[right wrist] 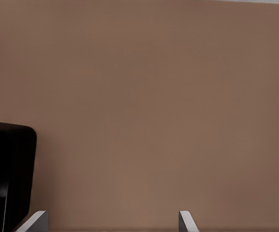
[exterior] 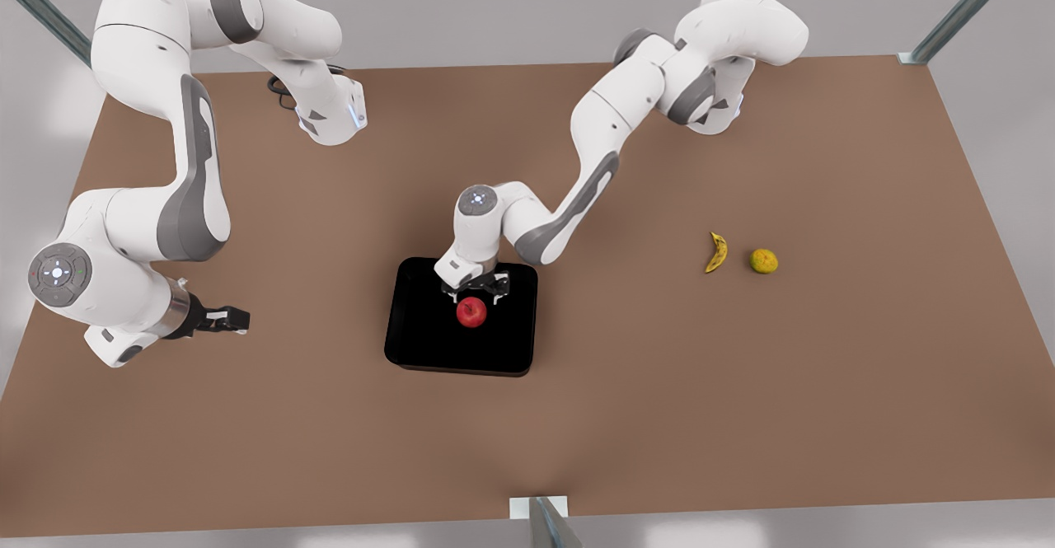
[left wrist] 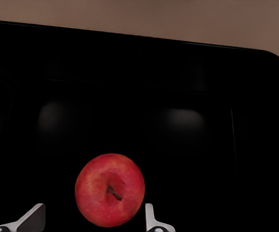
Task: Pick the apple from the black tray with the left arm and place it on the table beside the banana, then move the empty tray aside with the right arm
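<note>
Reaching down over the tray (exterior: 429,342), the left gripper (exterior: 475,291) hangs just above the apple (exterior: 471,312), its fingers spread apart with nothing between them. In the left wrist view the apple (left wrist: 110,190) sits between the two fingertips (left wrist: 151,218), stem up, on the tray's (left wrist: 139,72) dark floor. The tray lies near the middle of the tabletop (exterior: 742,408). Well apart from it, toward the front view's right, the banana (exterior: 717,252) lies beside a round yellow-green fruit (exterior: 764,261).

The right gripper (exterior: 231,318) waits at the front view's left, high over the tabletop, fingers apart and holding nothing. Its wrist view shows bare tabletop (right wrist: 154,96) and one rounded corner of the tray (right wrist: 9,174).

The step in hand looks like the approach to the first grasp: the apple has not been lifted. Next, the left gripper likely needs to descend until its fingers straddle the apple's widest part, then close and lift.

Hard to make out: the tray's low sides vanish into its black surface, so whether the fingertips have dropped below the rim cannot be told. The wrist views cut off both grippers' fingers at the frame edge, and the front view hides the far side of the apple behind the left gripper
</note>
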### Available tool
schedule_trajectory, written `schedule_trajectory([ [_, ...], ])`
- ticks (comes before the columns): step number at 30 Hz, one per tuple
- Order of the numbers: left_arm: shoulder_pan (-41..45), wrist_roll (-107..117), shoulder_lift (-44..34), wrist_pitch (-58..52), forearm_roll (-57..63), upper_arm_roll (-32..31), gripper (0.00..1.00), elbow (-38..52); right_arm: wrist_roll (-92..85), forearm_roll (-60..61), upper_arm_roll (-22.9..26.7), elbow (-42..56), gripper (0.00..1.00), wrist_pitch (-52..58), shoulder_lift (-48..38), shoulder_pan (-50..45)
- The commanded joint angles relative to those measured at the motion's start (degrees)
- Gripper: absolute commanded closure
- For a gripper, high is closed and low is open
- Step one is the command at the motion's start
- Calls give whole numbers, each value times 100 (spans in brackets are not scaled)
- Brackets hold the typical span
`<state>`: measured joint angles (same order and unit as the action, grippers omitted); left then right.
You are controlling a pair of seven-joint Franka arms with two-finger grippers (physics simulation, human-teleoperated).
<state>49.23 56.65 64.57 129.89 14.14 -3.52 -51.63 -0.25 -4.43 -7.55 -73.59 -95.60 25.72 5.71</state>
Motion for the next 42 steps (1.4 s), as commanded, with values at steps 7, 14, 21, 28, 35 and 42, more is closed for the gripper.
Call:
schedule_trajectory([
  [7,-1,1006,196,529,18,88,0,4,7,4,-1,3,0,-11,-6,0],
  [14,8,1059,363,634,18,88,0,144,7,4,-1,3,0,-11,-6,0],
  [21,8,1059,416,634,9,185,0,144,7,4,-1,3,0,-11,-6,0],
  [28,8,875,241,47,-17,124,28,144,-2,4,-1,3,0,-11,-6,0],
  [35,-1002,-1823,-1377,-3610,-1441,-61,28,144,-2,-5,-9,3,0,59,-14,0],
  [42,-3173,-5857,-1579,-4675,-1054,9,28,-84,2080,707,-1177,-32,0,2035,-929,-132],
])
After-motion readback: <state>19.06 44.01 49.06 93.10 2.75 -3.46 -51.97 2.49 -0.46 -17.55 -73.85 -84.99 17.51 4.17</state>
